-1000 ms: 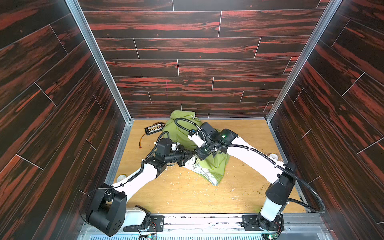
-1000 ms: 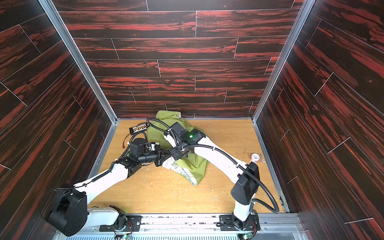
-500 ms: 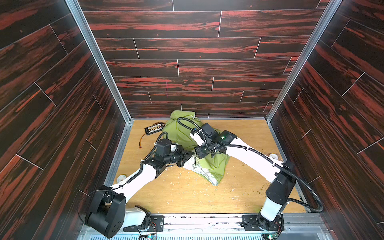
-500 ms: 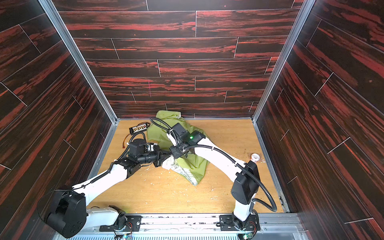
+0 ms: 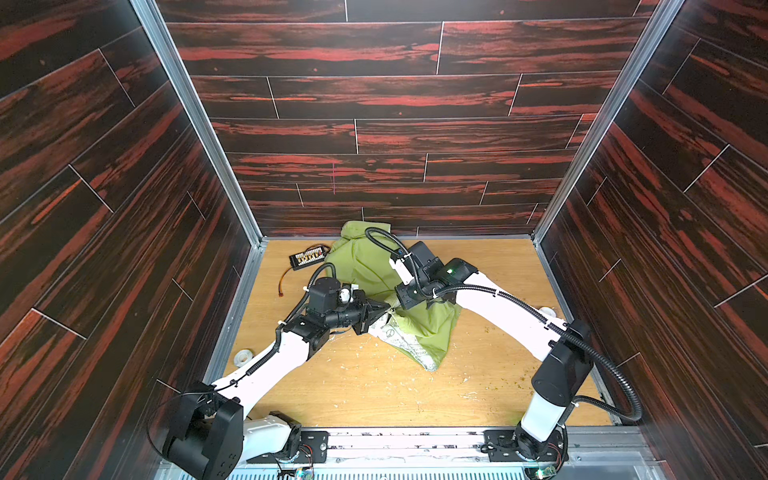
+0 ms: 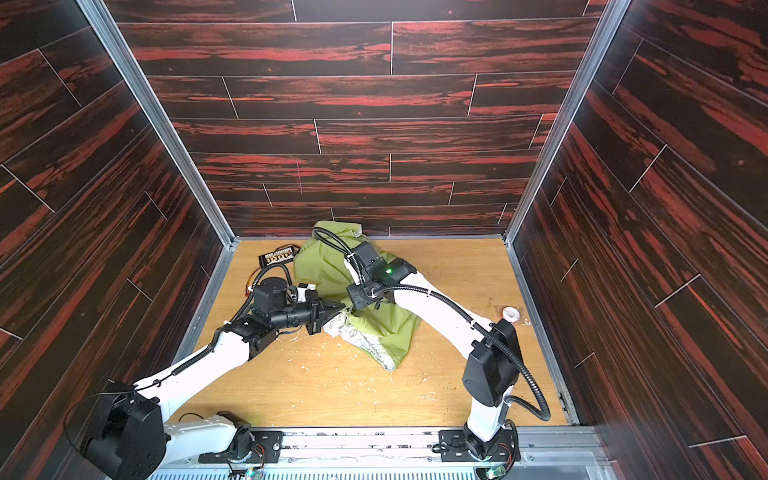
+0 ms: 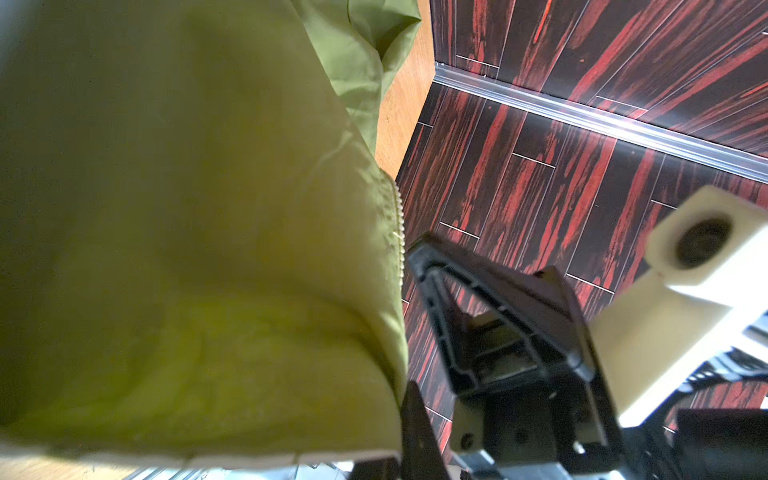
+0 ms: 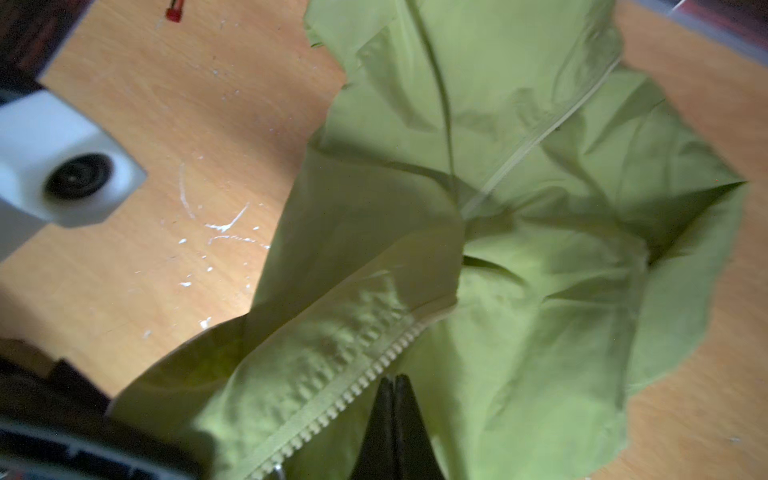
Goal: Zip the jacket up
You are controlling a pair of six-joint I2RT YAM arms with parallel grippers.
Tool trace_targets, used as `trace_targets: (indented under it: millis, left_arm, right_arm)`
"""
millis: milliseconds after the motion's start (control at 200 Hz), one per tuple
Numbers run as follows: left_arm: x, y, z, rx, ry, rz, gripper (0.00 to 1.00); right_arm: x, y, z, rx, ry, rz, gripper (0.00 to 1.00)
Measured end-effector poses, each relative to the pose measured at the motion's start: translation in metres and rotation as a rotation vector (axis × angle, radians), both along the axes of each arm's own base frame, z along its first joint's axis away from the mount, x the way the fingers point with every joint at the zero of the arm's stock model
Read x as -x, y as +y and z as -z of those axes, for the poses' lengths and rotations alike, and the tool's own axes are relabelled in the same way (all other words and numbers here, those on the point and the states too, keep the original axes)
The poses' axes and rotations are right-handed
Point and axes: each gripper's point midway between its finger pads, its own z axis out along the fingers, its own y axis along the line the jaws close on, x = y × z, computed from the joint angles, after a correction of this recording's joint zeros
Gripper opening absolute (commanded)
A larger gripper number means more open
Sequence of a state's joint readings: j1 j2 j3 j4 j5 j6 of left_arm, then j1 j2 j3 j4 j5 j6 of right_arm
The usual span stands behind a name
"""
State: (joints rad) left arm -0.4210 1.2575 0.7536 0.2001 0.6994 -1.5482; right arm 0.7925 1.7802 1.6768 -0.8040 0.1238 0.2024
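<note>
Barely started: bare zipper teeth [image 8: 365,386] on a loose jacket [image 5: 419,328] edge, halves unjoined. Pinching that raised edge with left gripper [image 5: 384,308]; pressing right gripper [image 8: 394,384] fingers together beside the teeth, catch unclear.

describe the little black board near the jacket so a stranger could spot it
Go to the table's back left corner. Beside the green jacket lies the board: the only flat black thing there, with pale connector rows and a thin trailing wire.
</note>
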Motion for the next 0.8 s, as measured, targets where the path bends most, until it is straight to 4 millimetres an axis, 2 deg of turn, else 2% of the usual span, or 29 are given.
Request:
trace_targets:
  millis: [30,85,175,250,316,386,566,797]
  left_arm:
    - [-0.001,0.0,-0.001,0.003,-0.008,0.0,0.0]
    - [-0.002,-0.001,-0.006,0.01,-0.033,0.001,0.0]
    - [-0.005,-0.002,-0.016,0.036,-0.09,0.002,0.0]
    - [-0.008,-0.004,-0.023,0.062,-0.141,0.006,0.0]
    - [-0.01,-0.007,-0.028,0.082,-0.175,0.017,0.0]
    - [-0.012,-0.01,-0.032,0.104,-0.204,0.032,0.0]
    - [-0.011,-0.017,-0.046,0.16,-0.283,0.085,0.0]
    - [-0.007,-0.022,-0.067,0.21,-0.362,0.136,0.0]
  right_arm:
    - [0.002,0.0,0.002,-0.017,0.025,0.004,0.0]
    - [0.003,-0.004,0.008,-0.068,0.085,0.024,0.13]
    - [0.003,-0.025,0.017,-0.174,0.2,0.104,0.31]
    - [0.003,-0.043,0.016,-0.285,0.278,0.175,0.39]
    - [0.003,-0.055,0.008,-0.394,0.328,0.235,0.43]
    - [0.005,-0.058,-0.006,-0.506,0.364,0.258,0.45]
    - [0.016,-0.045,-0.044,-0.747,0.433,0.204,0.51]
    - [0.025,-0.032,-0.065,-0.921,0.518,0.136,0.53]
